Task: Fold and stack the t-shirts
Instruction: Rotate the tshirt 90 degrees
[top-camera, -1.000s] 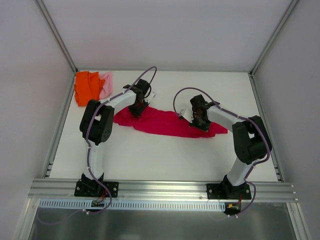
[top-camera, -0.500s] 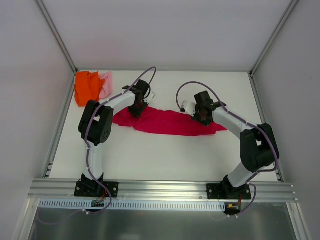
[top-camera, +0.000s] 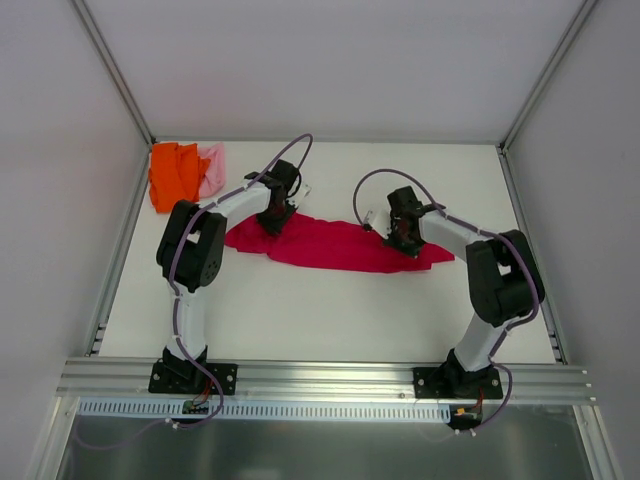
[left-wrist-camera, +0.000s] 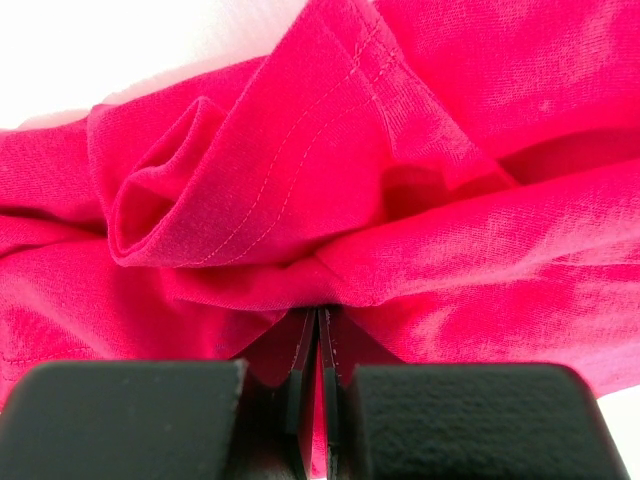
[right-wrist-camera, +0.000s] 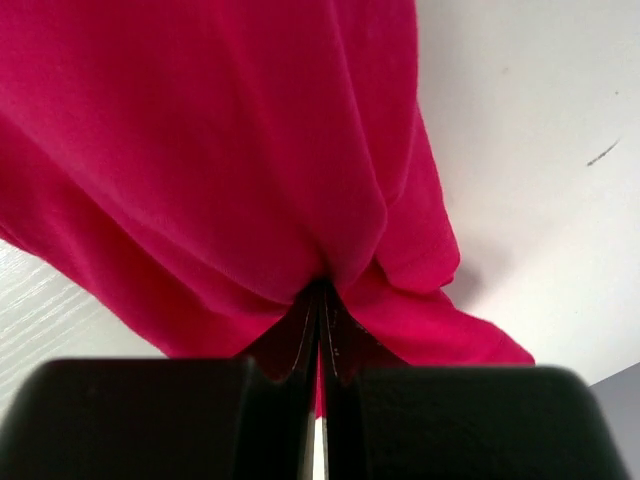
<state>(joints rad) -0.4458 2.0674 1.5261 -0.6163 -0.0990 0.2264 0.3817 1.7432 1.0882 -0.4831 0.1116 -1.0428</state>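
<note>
2 arms reach forward with elbows bent and wrists pitched down, left gripper (top-camera: 273, 216) and right gripper (top-camera: 401, 237) each with its 2 fingers pinched tight on a fold of red t-shirt (top-camera: 330, 246) bunched just ahead of the tips.

White bench (top-camera: 330, 310) under left gripper (left-wrist-camera: 317, 335) and right gripper (right-wrist-camera: 320, 310); aluminium rail (top-camera: 320, 375) well behind both; dark scuff (right-wrist-camera: 603, 152) ahead-right of right gripper.

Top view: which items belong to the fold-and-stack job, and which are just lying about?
Job:
- crimson t-shirt, pinched by left gripper and right gripper
- orange t-shirt, far left corner
- pale pink t-shirt, beside the orange one

Not the job (fixtures only):
- table
- aluminium rail at the near edge
</note>
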